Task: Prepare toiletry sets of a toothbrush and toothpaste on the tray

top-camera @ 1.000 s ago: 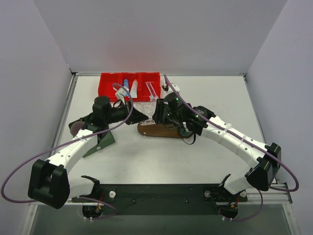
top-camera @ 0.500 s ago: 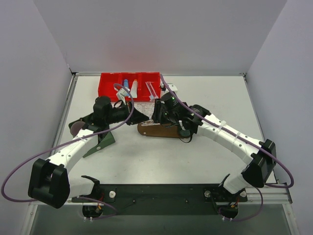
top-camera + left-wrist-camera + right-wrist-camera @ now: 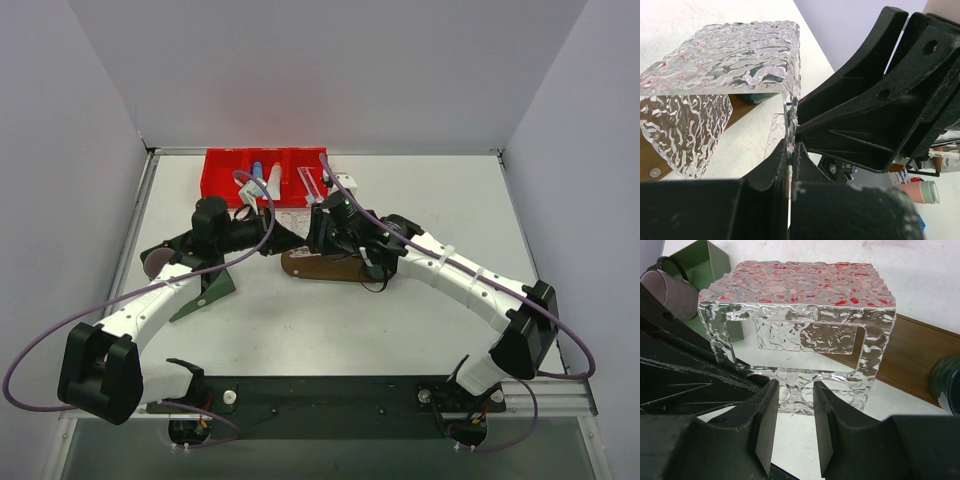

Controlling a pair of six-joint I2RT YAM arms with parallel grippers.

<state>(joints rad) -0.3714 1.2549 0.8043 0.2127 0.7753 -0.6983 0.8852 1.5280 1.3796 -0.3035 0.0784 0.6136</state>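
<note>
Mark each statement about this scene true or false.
1. The left fingers and right fingers both grip the clear textured holder. True.
2. The blue tube and white tube lie on the wooden tray. False: both are in the red bin.
3. The red bin stands at the table's far edge. True.
4. The green box sits to the right of the tray. False: it is on the tray's left.

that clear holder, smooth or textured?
Textured: the holder is clear with a rippled surface; right wrist view shows it best.
</note>
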